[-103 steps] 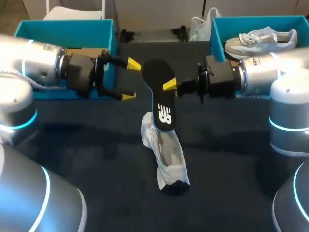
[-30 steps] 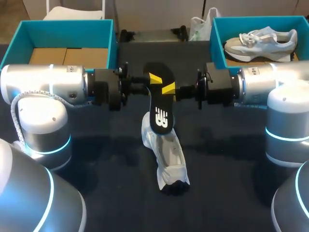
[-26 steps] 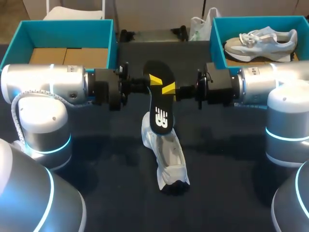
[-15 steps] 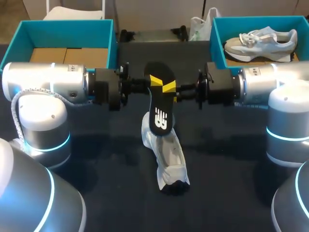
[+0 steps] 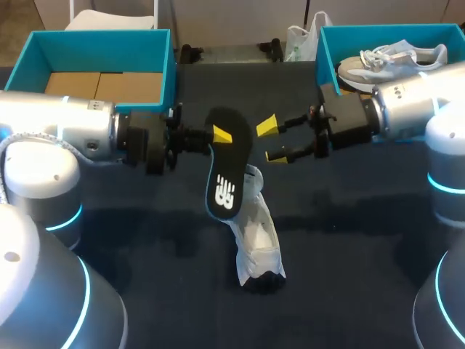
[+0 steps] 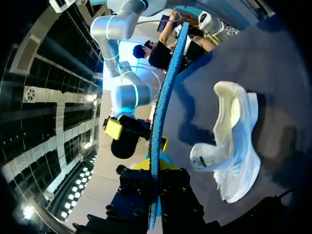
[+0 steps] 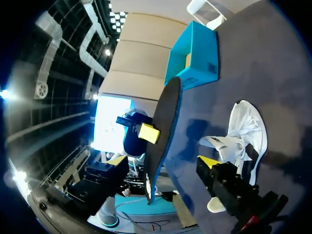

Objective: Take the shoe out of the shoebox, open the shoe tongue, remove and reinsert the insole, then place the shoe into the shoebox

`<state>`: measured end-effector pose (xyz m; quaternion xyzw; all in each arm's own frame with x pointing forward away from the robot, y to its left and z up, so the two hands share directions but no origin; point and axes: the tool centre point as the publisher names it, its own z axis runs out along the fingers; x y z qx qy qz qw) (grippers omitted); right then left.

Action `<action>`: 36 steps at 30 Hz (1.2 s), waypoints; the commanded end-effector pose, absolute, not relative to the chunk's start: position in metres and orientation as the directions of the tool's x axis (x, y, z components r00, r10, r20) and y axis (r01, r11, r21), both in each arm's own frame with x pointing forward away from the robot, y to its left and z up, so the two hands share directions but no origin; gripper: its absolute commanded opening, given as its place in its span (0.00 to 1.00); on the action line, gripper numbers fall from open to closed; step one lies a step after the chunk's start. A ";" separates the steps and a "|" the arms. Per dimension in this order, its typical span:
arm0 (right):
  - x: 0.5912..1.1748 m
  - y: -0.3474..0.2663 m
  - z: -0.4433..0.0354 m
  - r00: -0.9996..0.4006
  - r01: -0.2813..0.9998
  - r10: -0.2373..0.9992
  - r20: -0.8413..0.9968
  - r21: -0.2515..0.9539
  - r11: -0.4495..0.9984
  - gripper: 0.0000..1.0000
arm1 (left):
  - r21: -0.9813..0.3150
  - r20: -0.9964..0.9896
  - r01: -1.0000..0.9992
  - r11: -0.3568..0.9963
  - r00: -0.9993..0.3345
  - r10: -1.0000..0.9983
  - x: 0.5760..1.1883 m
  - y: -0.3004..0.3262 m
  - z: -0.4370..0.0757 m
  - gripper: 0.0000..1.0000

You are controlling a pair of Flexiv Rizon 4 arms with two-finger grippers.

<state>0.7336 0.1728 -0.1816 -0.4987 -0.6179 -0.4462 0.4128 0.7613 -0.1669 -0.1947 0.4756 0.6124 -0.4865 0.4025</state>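
Note:
My left gripper (image 5: 217, 134) is shut on the upper part of the black insole (image 5: 225, 166), which hangs tilted above the white shoe (image 5: 255, 234) lying on the dark table. In the left wrist view the insole (image 6: 163, 107) stands edge-on, pinched in the gripper (image 6: 155, 191), with the shoe (image 6: 235, 146) beside it. My right gripper (image 5: 270, 140) is open just right of the insole and apart from it. From the right wrist, one yellow fingertip (image 7: 209, 162) shows beside the insole (image 7: 164, 127), and the shoe (image 7: 244, 130) lies beyond.
A teal shoebox (image 5: 164, 57) stands at the back left with cardboard in it. Another teal shoebox (image 5: 325, 51) at the back right holds a second grey-white shoe (image 5: 396, 56). A white plastic bag (image 5: 300, 40) sits behind the table's middle.
My right gripper has opened, let go of the insole and drawn back to the right. My left gripper, now holding the insole, has carried it slightly left and lower.

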 end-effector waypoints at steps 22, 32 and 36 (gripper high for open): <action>0.718 0.129 -0.193 -0.718 0.687 0.313 0.622 0.559 0.463 1.00 | -0.474 -0.856 0.880 -0.039 -0.450 0.255 0.708 -0.141 -0.187 0.00; 0.692 0.093 -0.234 -0.913 0.408 0.275 0.302 0.643 0.648 1.00 | -0.728 -0.675 0.682 -0.067 -0.697 0.243 0.652 -0.149 -0.189 0.00; 0.692 0.093 -0.234 -0.913 0.408 0.275 0.302 0.643 0.648 1.00 | -0.652 -0.736 0.758 -0.026 -0.623 0.266 0.638 -0.147 -0.184 0.00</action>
